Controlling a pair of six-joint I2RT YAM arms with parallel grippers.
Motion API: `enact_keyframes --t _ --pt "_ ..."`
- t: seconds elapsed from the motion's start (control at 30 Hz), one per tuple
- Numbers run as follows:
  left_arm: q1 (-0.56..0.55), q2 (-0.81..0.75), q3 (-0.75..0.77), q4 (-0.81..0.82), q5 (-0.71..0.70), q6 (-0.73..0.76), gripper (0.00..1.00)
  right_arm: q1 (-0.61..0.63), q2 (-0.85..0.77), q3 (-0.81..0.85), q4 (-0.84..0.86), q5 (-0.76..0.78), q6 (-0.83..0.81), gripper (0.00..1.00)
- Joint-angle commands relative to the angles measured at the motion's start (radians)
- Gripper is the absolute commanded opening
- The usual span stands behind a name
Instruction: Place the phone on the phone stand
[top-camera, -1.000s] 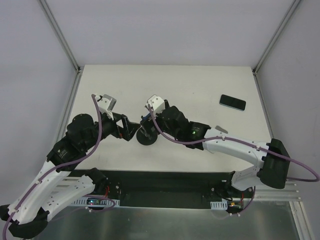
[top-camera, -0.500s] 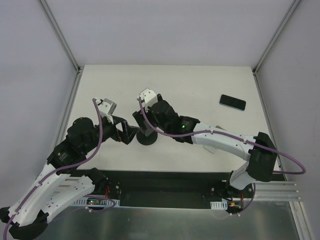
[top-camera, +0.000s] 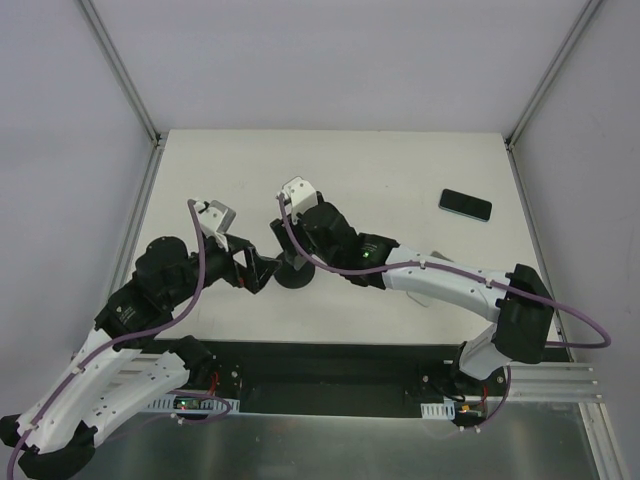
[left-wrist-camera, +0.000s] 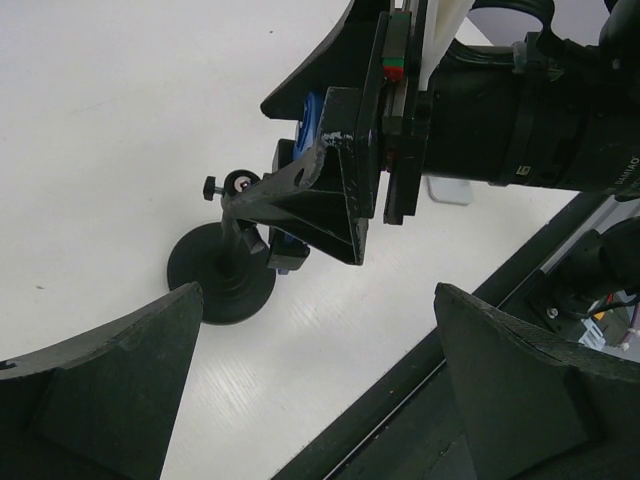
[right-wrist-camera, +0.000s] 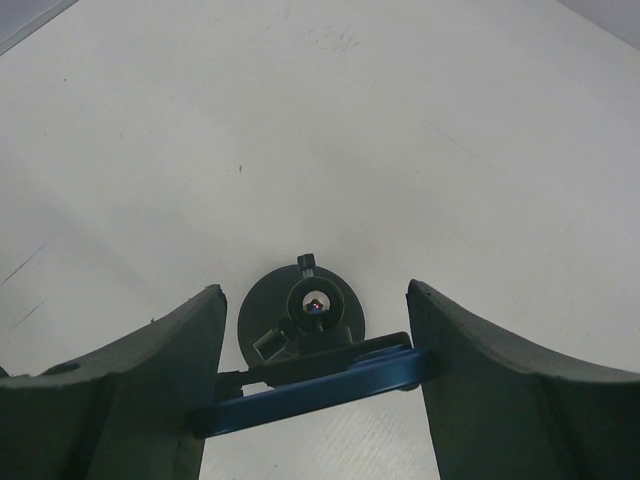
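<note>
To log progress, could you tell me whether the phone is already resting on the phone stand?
Yes, the phone is on the phone stand, between the right gripper's fingers.

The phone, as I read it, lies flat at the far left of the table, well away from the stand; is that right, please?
Not quite: the phone is up at the stand, between the right gripper's fingers.
</note>
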Motion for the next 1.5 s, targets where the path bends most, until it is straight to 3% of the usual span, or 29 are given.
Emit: enact_keyframes --t 0.0,0.13,0.37,0.57,0.87,1.07,1.33,1.47 --pt "0.005 0.024 0.011 0.038 0.029 -0.013 0.97 -0.044 -0.028 0.007 0.068 0.025 -0.032 0.06" --pt "0.005 0.025 0.021 0.041 0.013 -0.025 0.96 -0.081 -0.039 0.013 0.072 -0.017 -0.028 0.01" --pt "0.005 0.093 0.037 0.091 -0.086 -0.021 0.96 -0.130 -0.028 0.042 0.144 0.215 -0.038 0.01" --pt "0.005 0.139 0.063 0.107 -0.066 -0.016 0.96 -0.276 0.070 0.149 0.157 0.276 -0.041 0.01" --pt "0.005 0.179 0.076 0.107 -0.064 -0.010 0.95 -0.501 0.329 0.480 0.186 0.278 -0.144 0.01" --pt "0.006 0.232 0.080 0.113 -0.043 -0.005 0.95 -0.662 0.468 0.669 0.151 0.237 -0.130 0.01" --pt "0.008 0.341 0.114 0.153 0.029 0.022 0.95 -0.880 0.616 0.850 0.062 0.168 -0.112 0.01" --pt "0.012 0.384 0.122 0.164 0.072 0.021 0.95 -0.957 0.696 0.971 -0.027 0.212 -0.094 0.01"
